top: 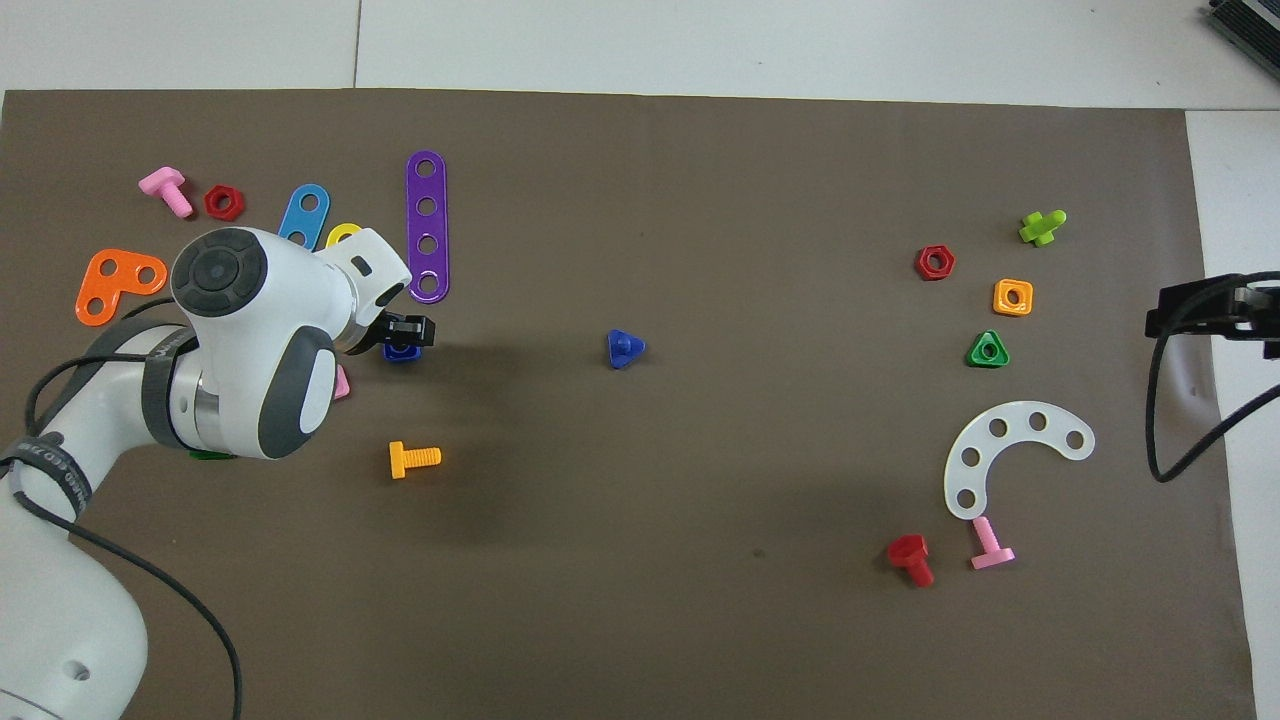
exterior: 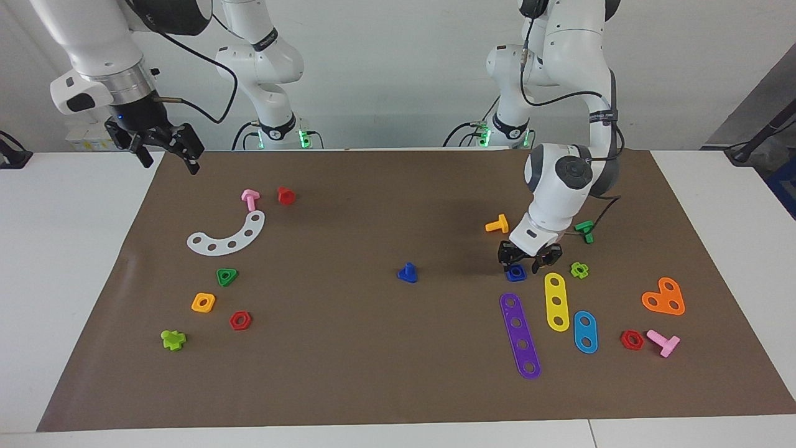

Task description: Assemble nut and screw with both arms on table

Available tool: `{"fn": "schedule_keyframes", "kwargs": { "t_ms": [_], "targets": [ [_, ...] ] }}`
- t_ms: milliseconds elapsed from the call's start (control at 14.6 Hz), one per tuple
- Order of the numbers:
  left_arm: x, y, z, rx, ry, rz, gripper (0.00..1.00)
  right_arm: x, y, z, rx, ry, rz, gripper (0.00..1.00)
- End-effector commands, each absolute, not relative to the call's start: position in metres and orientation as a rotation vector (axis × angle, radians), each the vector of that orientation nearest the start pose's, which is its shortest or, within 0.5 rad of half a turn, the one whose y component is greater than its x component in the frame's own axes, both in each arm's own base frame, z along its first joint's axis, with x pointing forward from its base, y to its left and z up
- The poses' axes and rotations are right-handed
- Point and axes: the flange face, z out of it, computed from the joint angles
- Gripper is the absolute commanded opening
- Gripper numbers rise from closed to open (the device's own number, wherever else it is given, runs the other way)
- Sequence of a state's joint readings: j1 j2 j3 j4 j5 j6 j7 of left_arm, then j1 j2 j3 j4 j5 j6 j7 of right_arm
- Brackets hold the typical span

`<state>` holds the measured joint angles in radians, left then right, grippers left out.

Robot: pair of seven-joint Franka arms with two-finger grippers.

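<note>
The dark-blue nut (exterior: 515, 272) (top: 402, 351) lies flat on the brown mat of the table (exterior: 373, 373), toward the left arm's end. My left gripper (exterior: 521, 264) (top: 405, 338) hangs low right over it, fingers apart on either side of the nut, and I see no grip. The dark-blue screw (exterior: 407, 272) (top: 624, 348) stands on its head near the mat's middle, shaft up, with nothing touching it. My right gripper (exterior: 171, 163) (top: 1175, 310) is raised and open over the mat's edge at the right arm's end, holding nothing.
Purple (exterior: 520, 336), yellow (exterior: 556, 301) and blue (exterior: 585, 331) strips lie just farther from the robots than the nut. An orange bolt (exterior: 497, 224) and a green bolt (exterior: 585, 229) lie nearer to them. A white curved strip (exterior: 227, 235) and several small nuts and bolts sit toward the right arm's end.
</note>
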<state>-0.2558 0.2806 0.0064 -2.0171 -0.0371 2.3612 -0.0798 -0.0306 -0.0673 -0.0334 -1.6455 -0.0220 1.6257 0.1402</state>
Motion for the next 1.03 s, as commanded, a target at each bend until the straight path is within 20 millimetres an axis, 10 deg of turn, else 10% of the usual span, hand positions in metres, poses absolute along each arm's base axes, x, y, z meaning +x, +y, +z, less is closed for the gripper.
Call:
{"fn": "schedule_keyframes", "kwargs": {
  "t_ms": [0, 961],
  "targets": [
    [0.582, -0.146, 0.309, -3.176, 0.206, -0.068, 0.72, 0.546, -0.039, 0.633, -3.144, 0.302, -0.035, 1.0],
    [0.576, -0.151, 0.294, -3.182, 0.138, -0.093, 0.7, 0.537, -0.022, 0.617, -3.134, 0.255, 0.017, 1.0]
  ]
}}
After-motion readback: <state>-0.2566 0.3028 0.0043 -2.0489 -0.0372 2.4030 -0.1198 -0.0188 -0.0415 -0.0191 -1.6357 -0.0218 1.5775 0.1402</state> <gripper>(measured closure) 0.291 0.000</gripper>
